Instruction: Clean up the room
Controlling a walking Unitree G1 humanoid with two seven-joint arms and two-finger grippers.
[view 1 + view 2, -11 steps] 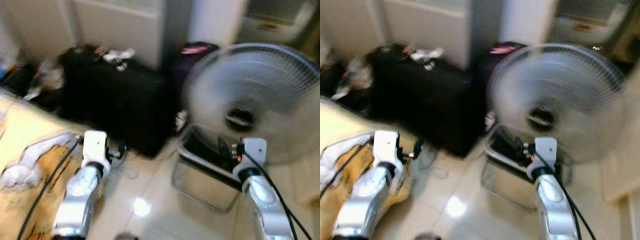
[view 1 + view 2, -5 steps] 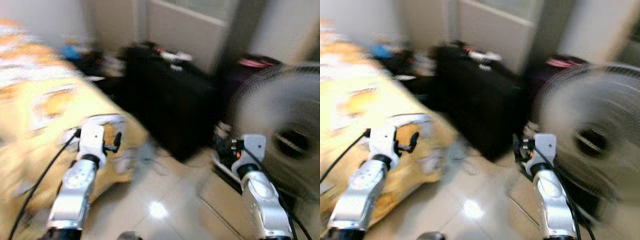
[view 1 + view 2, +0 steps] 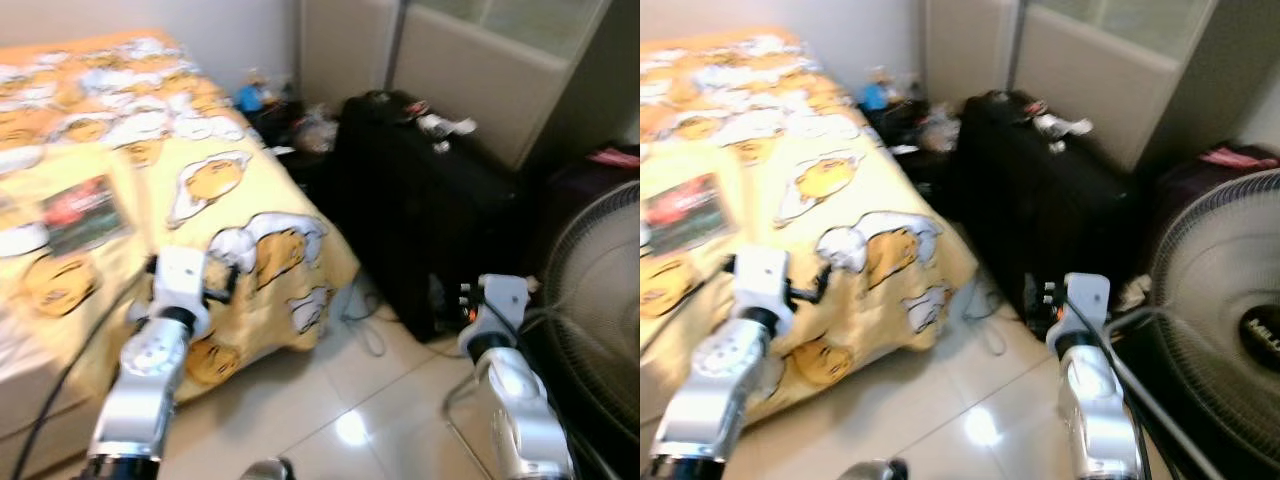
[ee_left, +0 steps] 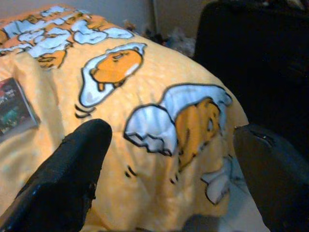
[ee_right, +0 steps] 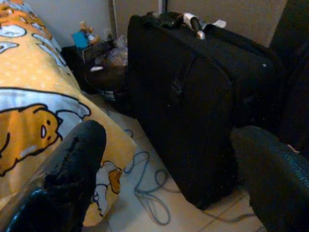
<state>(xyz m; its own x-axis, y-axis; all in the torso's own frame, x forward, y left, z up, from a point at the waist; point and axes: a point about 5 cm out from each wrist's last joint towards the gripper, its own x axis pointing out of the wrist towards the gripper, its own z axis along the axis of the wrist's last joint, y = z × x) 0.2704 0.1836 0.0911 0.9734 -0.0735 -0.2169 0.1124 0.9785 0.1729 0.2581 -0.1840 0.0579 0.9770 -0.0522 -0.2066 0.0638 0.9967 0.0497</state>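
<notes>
Both grippers, left gripper (image 4: 169, 159) and right gripper (image 5: 164, 164), are hanging released; approaching the dark booklet (image 3: 82, 212), probably at ten o'clock on the bed (image 3: 200, 150), needs slow steps.

A standing fan (image 3: 1225, 330) is cut off by the right edge, only part of its round grille showing. The yellow bed (image 3: 110, 230) runs off the left edge. Clutter (image 3: 275, 110) in the corner beside the black suitcase (image 3: 430, 220) is too small and blurred to identify.
</notes>
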